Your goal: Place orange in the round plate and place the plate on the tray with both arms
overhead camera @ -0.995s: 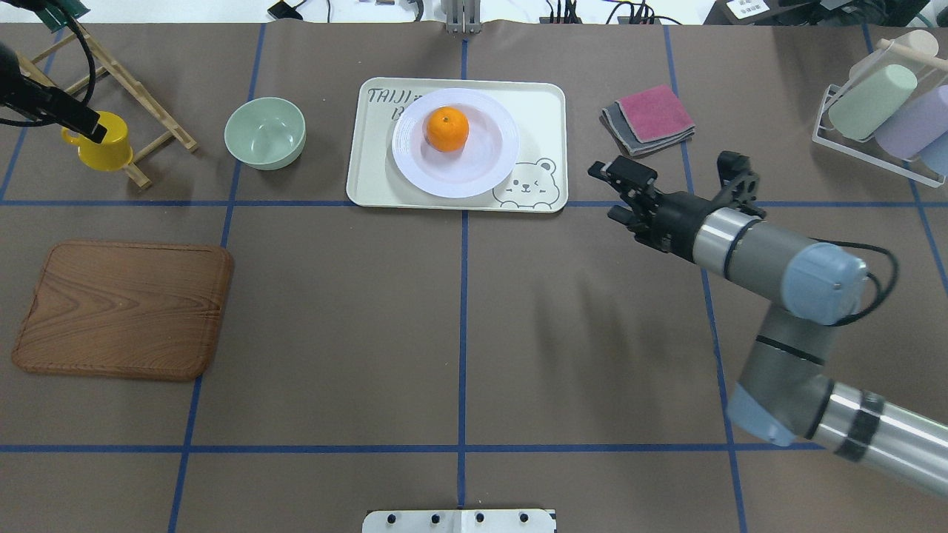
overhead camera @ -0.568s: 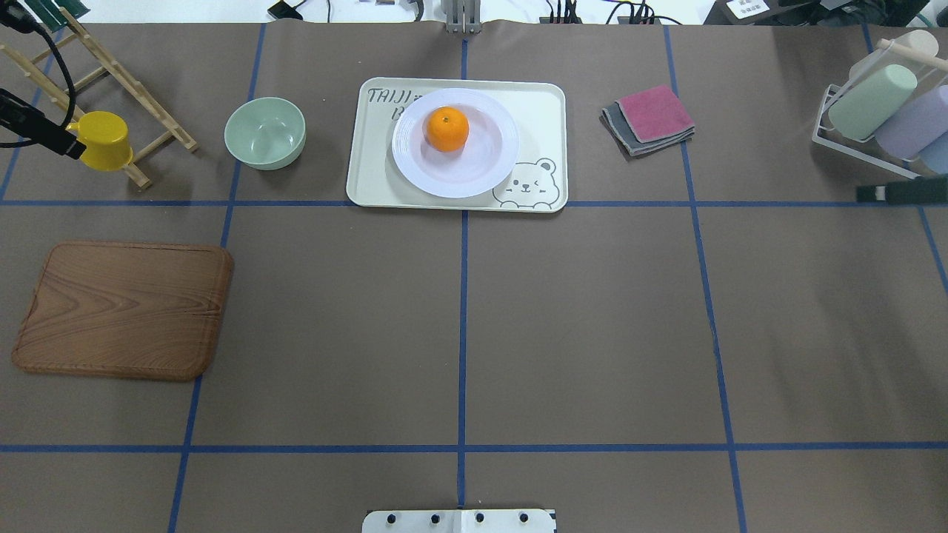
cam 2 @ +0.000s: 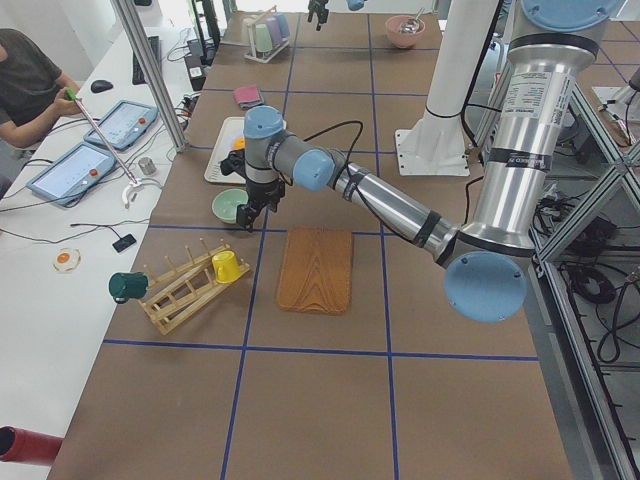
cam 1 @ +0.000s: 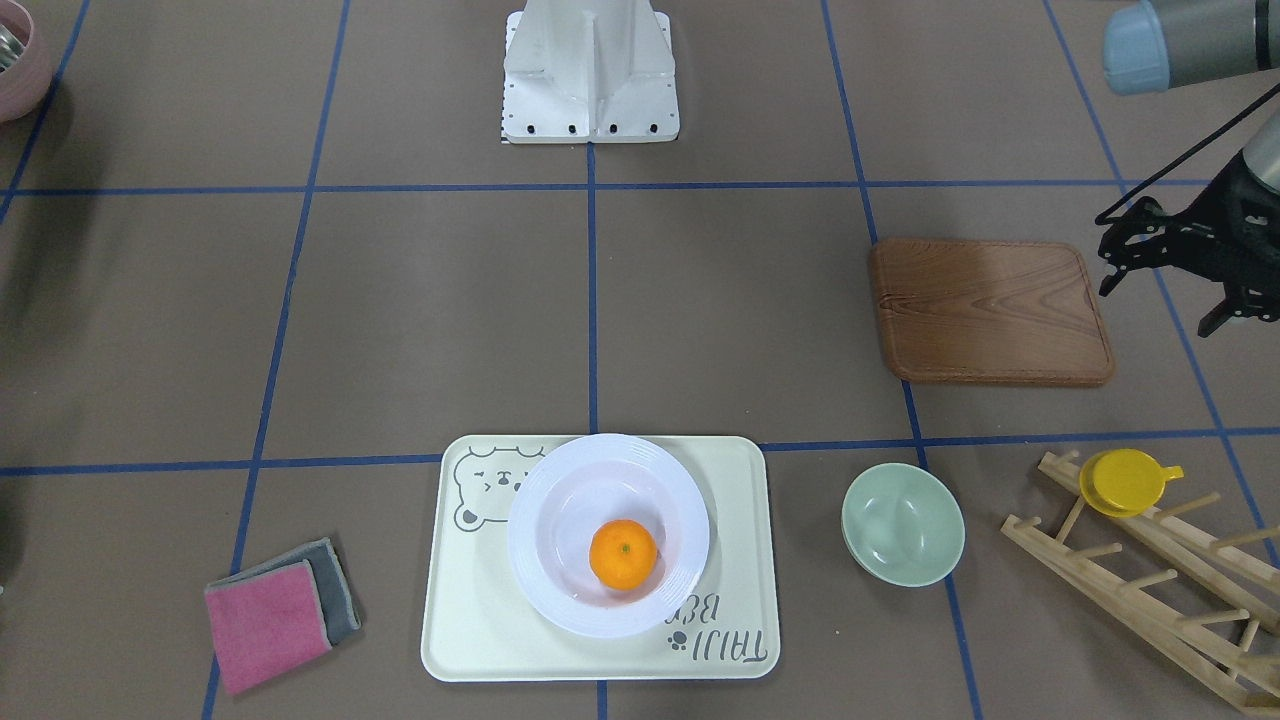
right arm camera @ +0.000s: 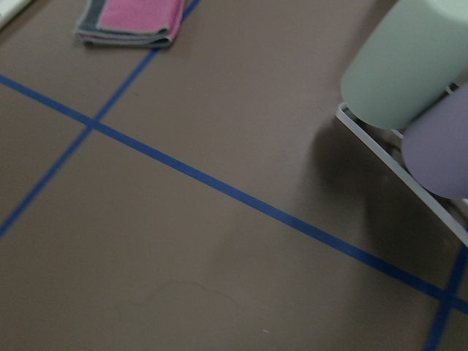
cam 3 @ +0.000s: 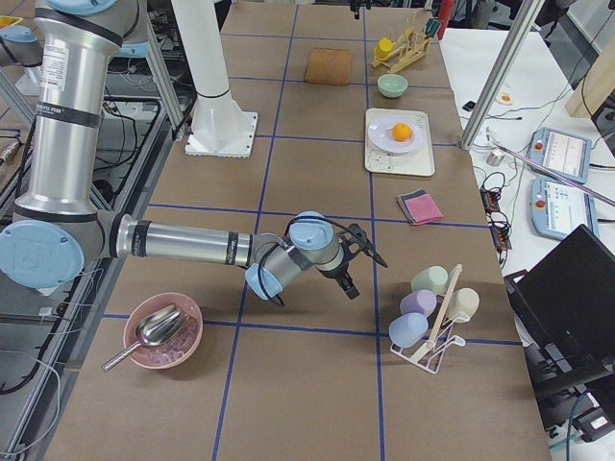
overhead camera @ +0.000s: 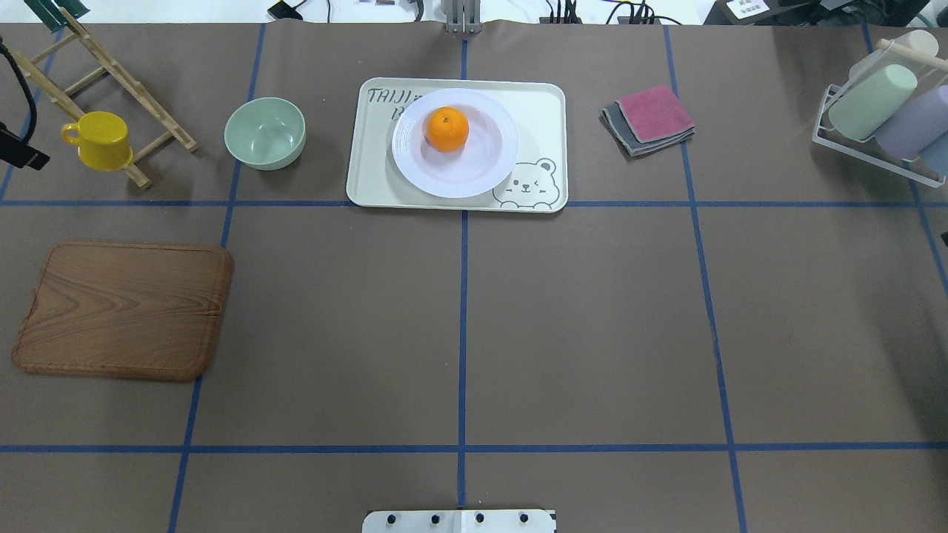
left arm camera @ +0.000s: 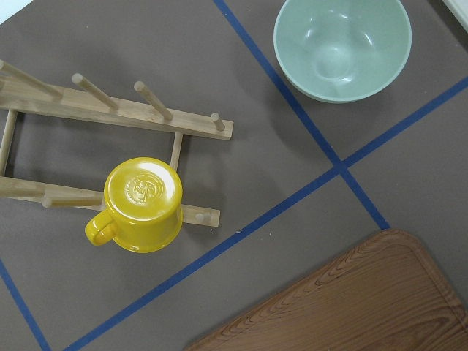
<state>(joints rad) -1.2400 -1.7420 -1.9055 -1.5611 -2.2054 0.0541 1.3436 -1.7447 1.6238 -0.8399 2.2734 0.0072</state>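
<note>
Brown table (overhead camera: 592, 333) with a grid of blue tape lines filling the overhead view. Left arm (cam 2: 380, 195) large and near in the left side view, stretched out above the table's left end; right arm (cam 3: 192, 245) near in the right side view, reaching low over the table beside a clear stand of pastel cups (overhead camera: 881, 104). Cream tray (overhead camera: 544, 111) in the upper middle of the overhead view, flat on the table, bear face at its lower right corner. Wooden board (overhead camera: 122, 309) at mid left, well apart from the tray. Wooden rack (overhead camera: 159, 115) in the upper left corner. Round plate (overhead camera: 481, 181) resting on the tray, near its middle and covering some of the lettering. Pale green bowl (overhead camera: 265, 133) just left of the tray, not touching it. Folded pink and grey cloths (overhead camera: 652, 118) right of the tray. Yellow cup (overhead camera: 100, 141) hung on the rack. Orange (overhead camera: 446, 129) lying inside the plate, a little above its middle, stem dot up. Left gripper (cam 1: 1158, 303) at the right edge of the front-facing view, beside the board, holding nothing, fingers apparently spread wide, though partly cut off there. Right gripper (cam 3: 363, 264) empty, seen clearly only from the side, fingers spread wide.
</note>
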